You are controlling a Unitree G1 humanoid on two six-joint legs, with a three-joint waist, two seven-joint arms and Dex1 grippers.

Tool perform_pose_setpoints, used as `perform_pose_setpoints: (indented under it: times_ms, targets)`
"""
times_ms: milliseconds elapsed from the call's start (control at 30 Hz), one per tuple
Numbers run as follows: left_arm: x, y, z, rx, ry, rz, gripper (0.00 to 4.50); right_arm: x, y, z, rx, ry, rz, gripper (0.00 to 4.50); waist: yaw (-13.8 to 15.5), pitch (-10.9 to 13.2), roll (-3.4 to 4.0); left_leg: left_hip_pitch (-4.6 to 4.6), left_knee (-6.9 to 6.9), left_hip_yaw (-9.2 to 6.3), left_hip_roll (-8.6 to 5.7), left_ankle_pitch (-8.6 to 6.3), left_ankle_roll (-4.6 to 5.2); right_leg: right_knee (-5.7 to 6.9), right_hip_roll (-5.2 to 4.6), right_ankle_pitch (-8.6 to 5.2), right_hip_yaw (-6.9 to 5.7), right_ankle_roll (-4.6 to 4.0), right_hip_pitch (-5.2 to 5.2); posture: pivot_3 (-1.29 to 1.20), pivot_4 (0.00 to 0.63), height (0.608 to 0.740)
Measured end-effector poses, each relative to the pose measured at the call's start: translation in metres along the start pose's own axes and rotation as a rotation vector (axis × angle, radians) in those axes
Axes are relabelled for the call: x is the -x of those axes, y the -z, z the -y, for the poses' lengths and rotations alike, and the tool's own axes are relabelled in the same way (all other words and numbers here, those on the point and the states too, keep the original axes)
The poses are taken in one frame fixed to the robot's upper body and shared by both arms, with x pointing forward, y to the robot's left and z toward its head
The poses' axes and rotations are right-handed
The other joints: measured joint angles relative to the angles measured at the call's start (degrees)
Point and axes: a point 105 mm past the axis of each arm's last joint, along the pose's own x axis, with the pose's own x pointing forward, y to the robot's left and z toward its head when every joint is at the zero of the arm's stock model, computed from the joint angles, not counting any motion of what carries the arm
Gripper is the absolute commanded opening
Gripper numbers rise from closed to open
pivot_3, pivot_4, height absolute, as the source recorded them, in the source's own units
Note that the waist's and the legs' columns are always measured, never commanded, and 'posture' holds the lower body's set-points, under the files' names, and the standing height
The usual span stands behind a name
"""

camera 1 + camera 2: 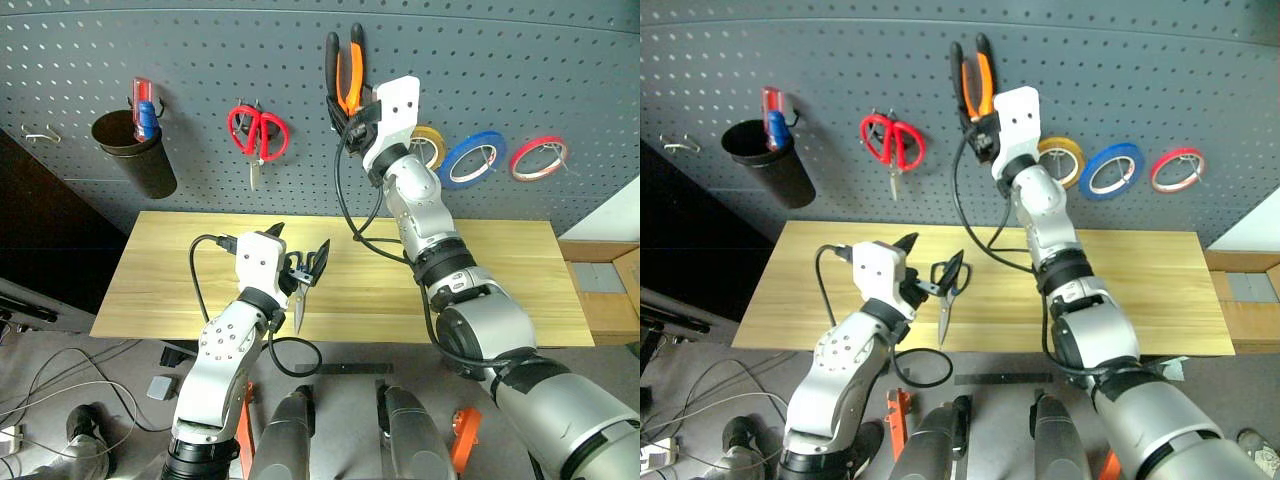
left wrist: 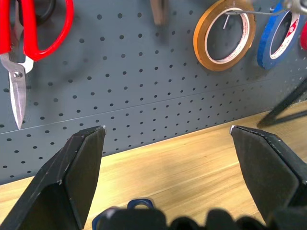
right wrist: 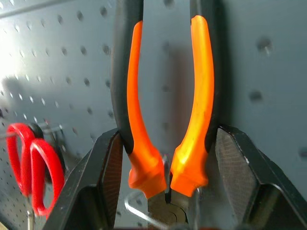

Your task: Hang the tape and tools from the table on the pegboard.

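On the pegboard [image 1: 200, 60], the pliers [image 1: 346, 70] hang right of the other scissors [image 1: 259, 135] and left of three tape rolls, the tape [image 1: 472, 158] being the middle one. A cup [image 1: 135, 152] hangs at the pegboard's left. The worktop [image 1: 500, 280] stands below the pegboard.

A: What hangs on the pegboard [image 2: 144, 81]?
B: Red-handled scissors [image 2: 24, 43], a yellow roll [image 2: 224, 34], then the blue tape roll [image 2: 278, 36].
A: Below the pegboard?
B: The table [image 2: 182, 167], with the left gripper [image 2: 168, 136] spread wide over it.

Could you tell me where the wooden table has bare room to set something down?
The light wooden table is bare right of the right arm. Its left end, beside the left gripper and the black-handled scissors, is free too; so is the middle, between the arms.
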Motion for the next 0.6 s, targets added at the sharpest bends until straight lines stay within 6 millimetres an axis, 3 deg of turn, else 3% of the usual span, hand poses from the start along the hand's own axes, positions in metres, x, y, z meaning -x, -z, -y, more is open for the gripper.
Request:
perform_pose_setpoints:
  times_ms: [167, 200, 367, 600]
  targets:
    - [0.0, 0.0, 0.0, -0.001, -0.001, 0.001, 4.5, 0.003, -0.002, 0.001, -0.003, 0.003, 0.005, 2.34, 0.03, 0.03, 0.0, -0.02, -0.04, 0.0, 0.0, 0.0, 0.0, -0.04, 0.0, 0.0, -0.01, 0.0, -0.01, -0.05, 0.322, 0.74]
    - [0.0, 0.0, 0.0, -0.001, -0.001, 0.001, 4.5, 0.003, -0.003, 0.001, -0.004, 0.006, 0.006, 3.06, 0.04, 0.03, 0.0, -0.04, -0.06, -0.01, 0.0, 0.0, 0.0, -0.06, 0.0, 0.0, -0.01, 0.0, -0.02, -0.05, 0.322, 0.74]
    - [-0.001, -0.003, 0.0, -0.003, 0.001, 0.009, 4.5, 0.004, -0.017, 0.0, 0.001, 0.002, 0.036, 4.48, 0.01, 0.03, 0.0, -0.05, -0.07, -0.01, 0.01, 0.0, 0.0, -0.03, 0.0, 0.0, -0.03, 0.0, -0.06, -0.05, 0.316, 0.74]
    - [-0.002, -0.005, -0.002, -0.008, -0.004, 0.017, 4.5, 0.018, -0.023, 0.001, 0.012, 0.006, 0.034, 4.48, 0.04, 0.02, -0.01, -0.05, -0.12, -0.02, 0.0, -0.01, -0.01, -0.05, 0.0, 0.0, -0.03, 0.0, -0.06, -0.05, 0.298, 0.74]
